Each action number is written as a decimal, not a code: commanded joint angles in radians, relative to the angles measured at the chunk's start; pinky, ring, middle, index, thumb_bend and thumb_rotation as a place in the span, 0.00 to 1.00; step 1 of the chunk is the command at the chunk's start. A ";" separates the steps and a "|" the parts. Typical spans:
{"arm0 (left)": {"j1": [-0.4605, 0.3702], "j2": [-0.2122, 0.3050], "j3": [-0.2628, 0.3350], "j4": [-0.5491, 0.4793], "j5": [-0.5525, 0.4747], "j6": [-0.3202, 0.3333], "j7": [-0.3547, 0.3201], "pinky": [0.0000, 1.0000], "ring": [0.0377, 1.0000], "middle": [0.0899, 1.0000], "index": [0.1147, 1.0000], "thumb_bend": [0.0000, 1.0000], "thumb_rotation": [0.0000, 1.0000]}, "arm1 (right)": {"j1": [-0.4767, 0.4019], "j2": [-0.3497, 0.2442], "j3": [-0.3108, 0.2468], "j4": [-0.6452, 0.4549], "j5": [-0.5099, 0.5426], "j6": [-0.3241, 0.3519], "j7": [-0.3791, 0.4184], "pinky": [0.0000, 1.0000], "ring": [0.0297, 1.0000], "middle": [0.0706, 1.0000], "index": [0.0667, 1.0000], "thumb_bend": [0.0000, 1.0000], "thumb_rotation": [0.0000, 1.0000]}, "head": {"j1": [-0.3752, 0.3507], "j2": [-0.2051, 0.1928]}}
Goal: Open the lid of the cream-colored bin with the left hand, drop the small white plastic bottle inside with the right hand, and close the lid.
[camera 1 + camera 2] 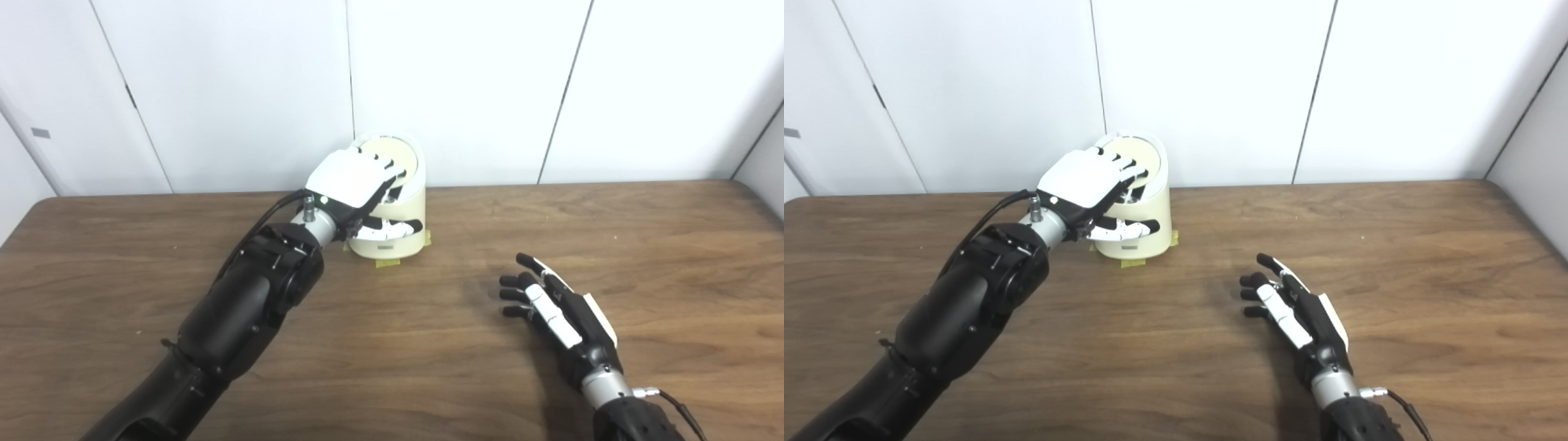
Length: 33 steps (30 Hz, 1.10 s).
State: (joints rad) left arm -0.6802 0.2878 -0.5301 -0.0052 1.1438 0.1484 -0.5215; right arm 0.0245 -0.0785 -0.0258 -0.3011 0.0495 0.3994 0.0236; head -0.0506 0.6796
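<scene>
Starting nearest the camera, the right hand (560, 309) sits low and right of centre just above the wooden tabletop (643, 257), fingers (517, 296) spread loose and holding nothing, so it's released. No small white plastic bottle shows anywhere in either view, which is odd given the task; whether it's already inside I can't tell. Further back, upper centre of the frame, the left hand (1090, 184) is draped over the cream-colored bin (1145, 236), fingers curled onto the round lid (1142, 156) with the thumb reaching across the front wall, so I'd call it grasping the bin at the lid. The lid looks tilted toward the camera, but whether it's fully down or slightly ajar I can't make out. The bin stands against the white wall panels (459, 79), with bits of yellowish tape (387, 263) at its base, probably pinning it down. My guess is it's light, stiff, smooth plastic and a bit slippery, so pressing on the lid's near edge beats squeezing the walls.
</scene>
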 commanded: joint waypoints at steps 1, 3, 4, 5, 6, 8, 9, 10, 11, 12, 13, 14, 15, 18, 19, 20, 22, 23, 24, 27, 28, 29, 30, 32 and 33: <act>0.035 0.018 -0.018 0.003 -0.023 -0.014 -0.068 0.98 0.95 0.92 0.90 0.52 0.76 | -0.028 -0.002 -0.001 -0.037 -0.001 -0.017 0.003 0.63 0.72 0.70 0.85 0.57 0.65 | 0.000 0.000; 0.039 0.018 -0.006 -0.022 -0.028 -0.013 -0.056 0.97 0.94 0.91 0.90 0.52 0.75 | -0.027 -0.003 -0.001 -0.038 -0.002 -0.018 0.003 0.63 0.72 0.70 0.85 0.56 0.65 | 0.000 0.000; 0.042 0.019 0.002 -0.034 -0.032 -0.013 -0.049 0.96 0.93 0.91 0.90 0.52 0.74 | -0.027 -0.003 0.000 -0.035 -0.005 -0.021 0.003 0.63 0.72 0.70 0.85 0.56 0.65 | 0.004 -0.003; 0.045 0.019 0.012 -0.050 -0.036 -0.011 -0.043 0.96 0.93 0.90 0.89 0.52 0.73 | -0.028 -0.003 0.002 -0.032 -0.007 -0.025 0.002 0.63 0.72 0.70 0.85 0.55 0.65 | 0.004 -0.004; 0.050 0.017 0.023 -0.068 -0.038 -0.007 -0.036 0.96 0.93 0.90 0.89 0.52 0.72 | -0.028 -0.002 0.002 -0.031 -0.009 -0.026 0.002 0.63 0.72 0.70 0.85 0.55 0.65 | 0.004 -0.004; 0.072 0.008 0.058 -0.111 -0.044 -0.001 0.012 0.94 0.93 0.90 0.88 0.52 0.63 | -0.028 0.000 0.005 -0.032 -0.013 -0.021 -0.001 0.63 0.71 0.70 0.85 0.55 0.65 | 0.004 -0.004; 0.085 0.005 0.074 -0.133 -0.047 -0.001 0.039 0.92 0.93 0.90 0.87 0.53 0.55 | -0.029 0.001 0.007 -0.034 -0.017 -0.018 -0.003 0.63 0.71 0.70 0.84 0.55 0.65 | 0.005 -0.003; 0.100 0.001 0.089 -0.155 -0.046 -0.001 0.061 0.92 0.93 0.90 0.87 0.52 0.50 | -0.029 0.000 0.010 -0.033 -0.022 -0.018 -0.004 0.63 0.71 0.69 0.84 0.54 0.65 | 0.006 -0.004; 0.116 -0.004 0.104 -0.176 -0.048 -0.003 0.085 0.92 0.94 0.92 0.88 0.52 0.46 | -0.029 -0.001 0.013 -0.032 -0.026 -0.021 -0.004 0.63 0.71 0.69 0.84 0.54 0.65 | 0.006 -0.003; 0.131 -0.009 0.118 -0.193 -0.053 -0.006 0.109 0.91 0.95 0.92 0.89 0.51 0.43 | -0.029 -0.002 0.014 -0.030 -0.029 -0.022 -0.003 0.63 0.70 0.69 0.83 0.54 0.66 | 0.006 -0.003; 0.153 -0.019 0.140 -0.210 -0.069 -0.018 0.158 0.90 0.94 0.92 0.90 0.51 0.40 | -0.029 -0.005 0.017 -0.030 -0.034 -0.022 -0.001 0.63 0.70 0.69 0.83 0.54 0.66 | 0.004 -0.006; 0.174 -0.028 0.160 -0.224 -0.085 -0.031 0.206 0.87 0.92 0.91 0.90 0.51 0.33 | -0.028 -0.005 0.017 -0.029 -0.034 -0.024 0.001 0.63 0.71 0.69 0.83 0.54 0.67 | 0.003 -0.005; 0.195 -0.036 0.178 -0.238 -0.101 -0.046 0.250 0.85 0.91 0.91 0.90 0.51 0.31 | -0.027 -0.005 0.017 -0.029 -0.034 -0.026 0.002 0.63 0.71 0.70 0.83 0.53 0.67 | 0.002 -0.006; 0.239 -0.056 0.216 -0.273 -0.124 -0.072 0.326 0.85 0.91 0.92 0.93 0.47 0.31 | -0.024 -0.003 0.015 -0.028 -0.033 -0.030 0.003 0.63 0.70 0.69 0.82 0.55 0.67 | 0.002 -0.006; 0.258 -0.061 0.226 -0.295 -0.123 -0.075 0.341 0.85 0.92 0.93 0.93 0.46 0.32 | -0.024 -0.004 0.017 -0.028 -0.039 -0.031 0.001 0.63 0.70 0.69 0.82 0.55 0.67 | 0.002 -0.006; 0.276 -0.065 0.233 -0.317 -0.118 -0.076 0.353 0.89 0.94 0.95 0.96 0.43 0.37 | -0.024 -0.005 0.018 -0.028 -0.043 -0.034 0.001 0.62 0.70 0.69 0.81 0.55 0.68 | 0.001 -0.005; 0.304 -0.068 0.241 -0.348 -0.111 -0.079 0.370 0.92 0.95 0.96 0.98 0.40 0.43 | -0.023 -0.006 0.019 -0.027 -0.048 -0.040 0.001 0.61 0.69 0.68 0.81 0.54 0.69 | 0.003 -0.004; 0.318 -0.069 0.244 -0.361 -0.107 -0.080 0.377 0.92 0.95 0.95 0.97 0.40 0.45 | -0.023 -0.006 0.019 -0.027 -0.048 -0.040 0.002 0.61 0.69 0.68 0.81 0.54 0.69 | 0.003 -0.004; 0.328 -0.070 0.247 -0.370 -0.105 -0.082 0.381 0.90 0.94 0.95 0.97 0.40 0.45 | -0.023 -0.006 0.019 -0.028 -0.047 -0.040 0.003 0.61 0.69 0.68 0.81 0.54 0.69 | 0.003 -0.004; 0.387 -0.076 0.267 -0.411 -0.113 -0.074 0.384 0.86 0.93 0.94 0.96 0.40 0.40 | -0.022 -0.012 0.024 -0.029 -0.054 -0.040 0.006 0.61 0.70 0.68 0.80 0.53 0.70 | 0.006 -0.004; 0.404 -0.081 0.276 -0.423 -0.121 -0.070 0.381 0.86 0.93 0.94 0.96 0.39 0.39 | -0.022 -0.013 0.025 -0.030 -0.055 -0.040 0.006 0.61 0.70 0.68 0.80 0.53 0.70 | 0.008 -0.004; 0.423 -0.086 0.287 -0.435 -0.132 -0.064 0.378 0.85 0.93 0.94 0.95 0.40 0.36 | -0.021 -0.013 0.024 -0.031 -0.054 -0.038 0.005 0.61 0.70 0.68 0.80 0.53 0.70 | 0.008 -0.004; 0.442 -0.092 0.301 -0.445 -0.149 -0.056 0.375 0.84 0.91 0.93 0.94 0.40 0.35 | -0.021 -0.012 0.024 -0.032 -0.053 -0.034 0.004 0.62 0.70 0.68 0.80 0.52 0.70 | 0.008 -0.004; 0.482 -0.111 0.335 -0.466 -0.201 -0.032 0.367 0.83 0.90 0.92 0.93 0.41 0.33 | -0.019 -0.013 0.026 -0.033 -0.056 -0.035 0.003 0.62 0.70 0.68 0.80 0.51 0.70 | 0.006 -0.004; 0.500 -0.120 0.355 -0.473 -0.232 -0.022 0.367 0.83 0.90 0.92 0.92 0.41 0.33 | -0.018 -0.013 0.026 -0.033 -0.056 -0.037 0.004 0.62 0.70 0.68 0.80 0.51 0.71 | 0.006 -0.003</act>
State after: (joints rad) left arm -0.1610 0.1795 -0.1939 -0.4399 0.9435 0.1180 -0.1698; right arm 0.0230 -0.0875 -0.0030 -0.3012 -0.0006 0.3915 0.0227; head -0.0430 0.6765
